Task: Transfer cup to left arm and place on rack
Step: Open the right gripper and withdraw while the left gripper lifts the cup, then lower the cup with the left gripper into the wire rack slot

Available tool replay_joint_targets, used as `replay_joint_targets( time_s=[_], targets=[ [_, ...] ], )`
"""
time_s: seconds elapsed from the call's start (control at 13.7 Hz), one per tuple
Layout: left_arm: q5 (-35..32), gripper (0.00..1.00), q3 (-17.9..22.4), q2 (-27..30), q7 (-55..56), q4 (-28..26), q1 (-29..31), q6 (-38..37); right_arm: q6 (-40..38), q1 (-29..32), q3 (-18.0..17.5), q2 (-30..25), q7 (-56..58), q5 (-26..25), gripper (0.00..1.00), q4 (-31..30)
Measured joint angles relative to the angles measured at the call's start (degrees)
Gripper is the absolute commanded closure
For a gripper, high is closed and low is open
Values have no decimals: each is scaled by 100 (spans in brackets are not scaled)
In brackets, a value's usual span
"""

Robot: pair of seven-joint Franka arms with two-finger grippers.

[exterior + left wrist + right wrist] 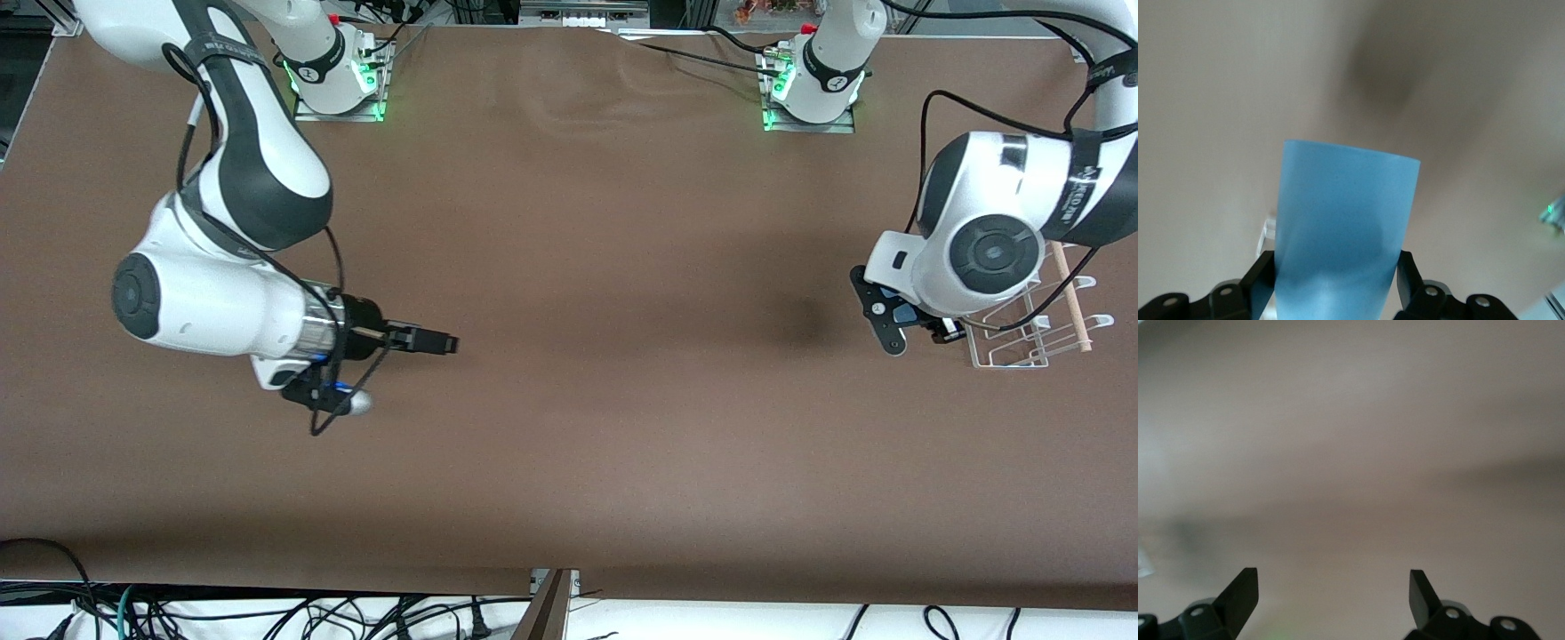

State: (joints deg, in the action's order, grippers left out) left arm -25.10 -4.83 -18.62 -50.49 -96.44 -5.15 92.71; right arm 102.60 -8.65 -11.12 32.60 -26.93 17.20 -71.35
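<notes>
Cup (1345, 233), the light-blue tumbler, sits clenched between the fingers (1258, 277) of the left gripper (916, 322), which hangs just beside the white wire rack (1036, 333) at about three o'clock on the brown table (569, 356). Only a sliver of blue shows under that wrist from the front. At about nine o'clock the right gripper (436, 342) moves over bare tabletop, its jaws spread wide and holding nothing.
</notes>
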Motion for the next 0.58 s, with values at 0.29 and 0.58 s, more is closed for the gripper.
replay_joint_targets(
  time_s=[0.29, 0.58],
  targets=[
    [-1463, 100, -9, -320, 656, -7, -18, -814, -391, 220, 224, -717, -2, -859, 0, -454],
    [-3059, 100, 12, -571, 859, -276, 9, -1167, -720, 467, 242, -1279, -2, -1727, 0, -585]
  ],
)
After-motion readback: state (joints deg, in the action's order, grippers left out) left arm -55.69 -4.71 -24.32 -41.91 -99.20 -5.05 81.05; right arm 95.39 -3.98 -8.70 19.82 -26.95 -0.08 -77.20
